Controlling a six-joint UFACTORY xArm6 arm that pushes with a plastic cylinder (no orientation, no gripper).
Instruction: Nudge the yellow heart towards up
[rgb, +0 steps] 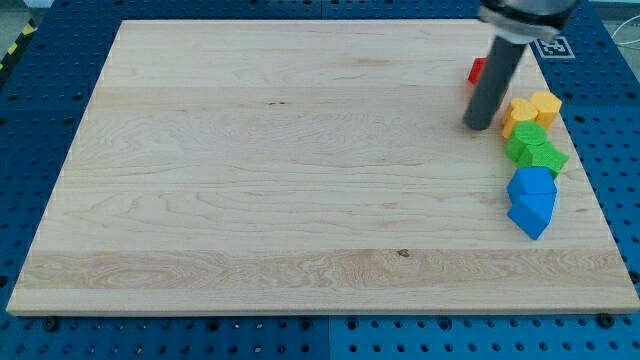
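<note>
My dark rod comes down from the view's top right and its tip (478, 126) rests on the wooden board. Two yellow blocks lie just right of the tip: one (520, 113) close to it and another (546, 105) further right; the closer one is the heart. A red block (478, 70) lies above the tip, partly hidden behind the rod.
Two green blocks (534, 148) sit just below the yellow ones, touching them. Two blue blocks (531, 199) lie below the green ones. All blocks cluster near the board's right edge (592, 180). A blue pegboard surface surrounds the board.
</note>
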